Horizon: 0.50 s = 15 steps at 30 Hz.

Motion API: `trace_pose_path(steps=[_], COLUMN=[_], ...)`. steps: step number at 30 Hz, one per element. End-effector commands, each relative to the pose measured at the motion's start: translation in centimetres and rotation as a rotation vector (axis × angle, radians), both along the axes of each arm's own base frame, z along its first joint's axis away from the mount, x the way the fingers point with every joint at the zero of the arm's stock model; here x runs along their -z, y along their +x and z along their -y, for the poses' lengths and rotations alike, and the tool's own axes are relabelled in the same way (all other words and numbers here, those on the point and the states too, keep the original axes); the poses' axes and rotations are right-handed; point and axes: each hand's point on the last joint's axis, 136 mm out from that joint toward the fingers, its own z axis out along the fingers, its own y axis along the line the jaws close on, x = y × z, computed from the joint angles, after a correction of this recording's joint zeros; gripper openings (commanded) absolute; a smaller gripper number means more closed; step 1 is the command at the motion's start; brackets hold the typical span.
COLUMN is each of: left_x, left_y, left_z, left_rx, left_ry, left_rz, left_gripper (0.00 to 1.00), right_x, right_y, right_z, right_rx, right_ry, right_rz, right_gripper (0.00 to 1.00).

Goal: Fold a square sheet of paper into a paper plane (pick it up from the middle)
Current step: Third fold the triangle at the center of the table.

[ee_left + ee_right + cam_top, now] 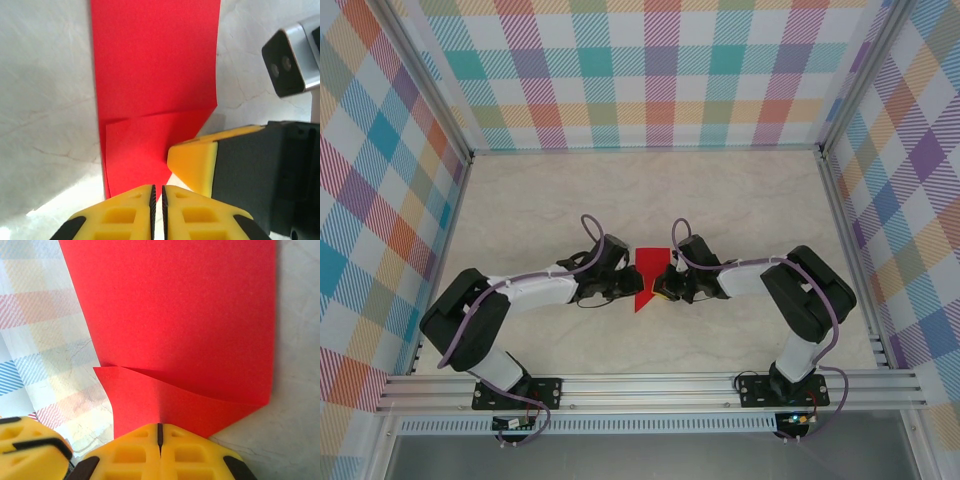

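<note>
Right now my right gripper (160, 432) is pressed together on a folded edge of the red paper (646, 278), which sits between my two arms over the middle of the table (620, 190). My left gripper (158, 195) shows a thin slit between its fingers at the paper's corner, and I cannot tell whether it grips

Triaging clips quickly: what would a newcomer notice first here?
A thin bright red paper sheet, partly folded to a point, sits centre-scene. The right pincer is shut on it; the left pincer is close beside. Pastel plaid walls surround them.
</note>
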Motion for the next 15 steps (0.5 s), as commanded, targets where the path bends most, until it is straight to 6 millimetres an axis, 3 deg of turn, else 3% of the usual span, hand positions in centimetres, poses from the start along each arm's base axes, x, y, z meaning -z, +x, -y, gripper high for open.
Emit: trace_pose_path(steps=[1,15], left_x=[0.7,2.9], left_y=[-1.7,-3.0], left_z=[0.8,1.9], left_rx=[0.018,0.046], left_ry=[-0.07,-0.114], left_rz=[-0.06,-0.145], left_gripper=[0.14,0.09], right_x=[1.5,1.5], right_y=[-0.3,-0.2], right_z=[0.9,0.7], right_rx=[0.01,0.004], right_ry=[-0.059,-0.057], right_rz=[-0.04,-0.048], right_gripper=[0.03,0.03])
